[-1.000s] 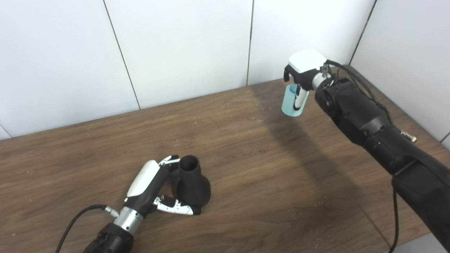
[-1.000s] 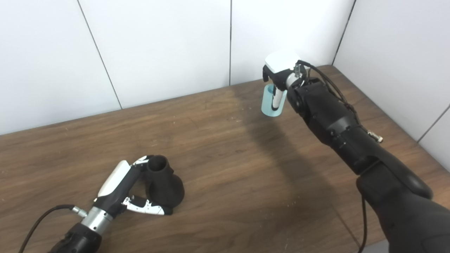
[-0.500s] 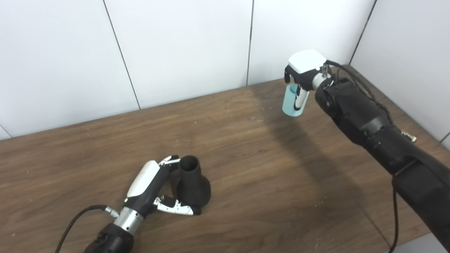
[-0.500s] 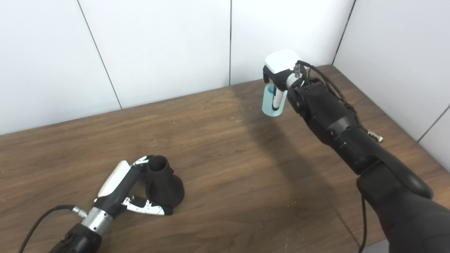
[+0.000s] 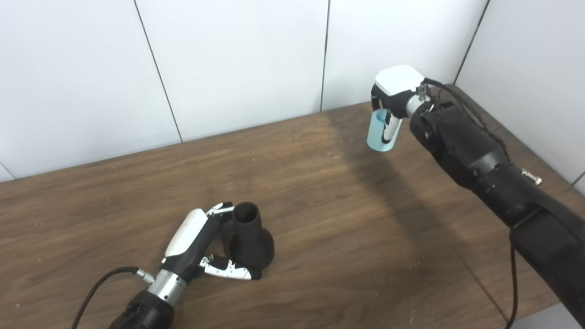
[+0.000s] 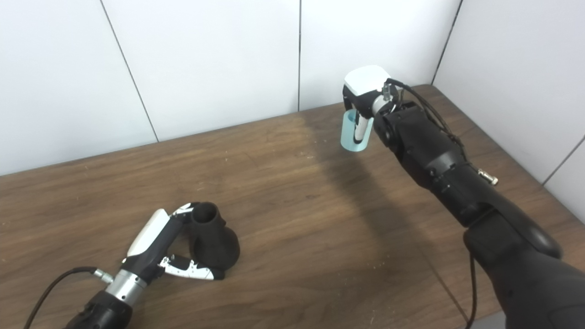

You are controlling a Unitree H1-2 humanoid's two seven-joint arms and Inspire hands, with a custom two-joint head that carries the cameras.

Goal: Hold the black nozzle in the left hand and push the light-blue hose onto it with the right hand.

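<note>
Honestly, barely anything differs from a second ago. The right robot hand (image 5: 394, 93) still holds the light-blue hose (image 5: 379, 132) in the same spot, up at the far right of the counter (image 5: 320, 192), and that's about it. The left side looks unchanged.

Right robot hand is wrapped around the upper part of the hose, thumb lying down its near side, with the short tube hanging roughly upright, tilted a little. Its lower end looks to be off the wood or just at it, I can't tell which from these views. You can see into the top opening of the hose in the right eye view, and nothing shows inside except its own blue wall.

The left robot hand (image 5: 201, 246) is at the near left, curled around the black nozzle (image 5: 250, 242). Fingers (image 5: 219, 211) are low down behind the wide base on its far side, and the thumb lies on the counter along the wide base on the near side. The nozzle stands on its flared end with the open mouth pointing up and slightly away; the inside is just dark, can't make out anything in it.

Hose and nozzle are well apart, on opposite ends of the counter.
</note>
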